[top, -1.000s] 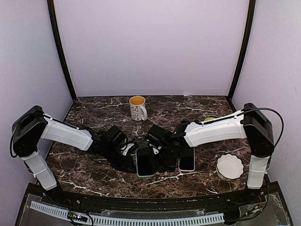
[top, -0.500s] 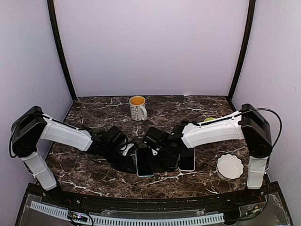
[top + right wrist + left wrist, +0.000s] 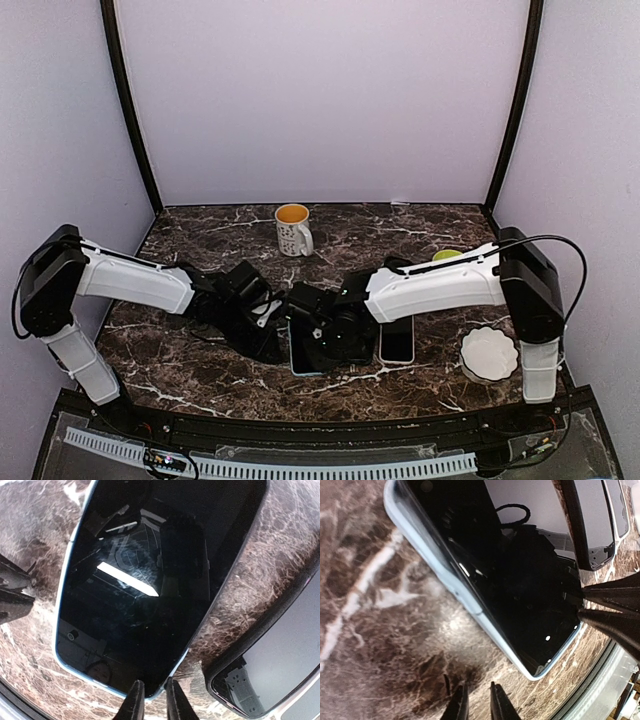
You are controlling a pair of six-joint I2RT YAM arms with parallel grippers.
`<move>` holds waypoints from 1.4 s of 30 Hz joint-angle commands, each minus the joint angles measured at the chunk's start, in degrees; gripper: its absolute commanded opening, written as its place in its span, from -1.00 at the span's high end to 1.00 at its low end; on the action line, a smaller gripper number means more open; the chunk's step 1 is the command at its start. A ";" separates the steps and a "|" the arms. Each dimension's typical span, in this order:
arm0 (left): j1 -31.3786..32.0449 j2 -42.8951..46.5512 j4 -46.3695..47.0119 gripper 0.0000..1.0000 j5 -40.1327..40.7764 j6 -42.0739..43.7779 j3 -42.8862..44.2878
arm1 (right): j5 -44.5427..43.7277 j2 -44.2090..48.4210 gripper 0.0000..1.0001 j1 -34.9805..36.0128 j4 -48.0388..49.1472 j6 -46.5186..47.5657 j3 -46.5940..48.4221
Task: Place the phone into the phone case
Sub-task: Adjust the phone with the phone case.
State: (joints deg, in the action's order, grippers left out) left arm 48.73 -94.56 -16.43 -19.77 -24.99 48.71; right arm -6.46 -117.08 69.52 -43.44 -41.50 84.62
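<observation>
From above, our left claw (image 3: 272, 330) and right claw (image 3: 318, 338) flank the phone (image 3: 305, 352) on the counter (image 3: 190, 370). Left wrist: claw widening, empty, phone just ahead in its blue case (image 3: 465, 607). Right wrist: same. We judge seating underway; pressing edges comes next.

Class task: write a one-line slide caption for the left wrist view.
Black-screened phone in a pale blue case on dark marble, left gripper fingertips close together beside it.

A lab test booth: plain lilac walls (image 3: 320, 100) framed by black posts (image 3: 130, 110) box in a dark marbled tabletop (image 3: 200, 370) with bolted-down robot arms.
</observation>
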 commanded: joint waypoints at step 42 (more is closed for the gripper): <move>-7.17 -5.40 -11.06 0.61 4.76 7.56 12.84 | 8.46 3.86 -0.08 -11.08 13.98 6.32 -0.54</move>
State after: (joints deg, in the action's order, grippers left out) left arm 41.76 -97.71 -25.12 -15.84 -17.61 60.71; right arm -4.89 -114.61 60.38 -37.85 -36.77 85.62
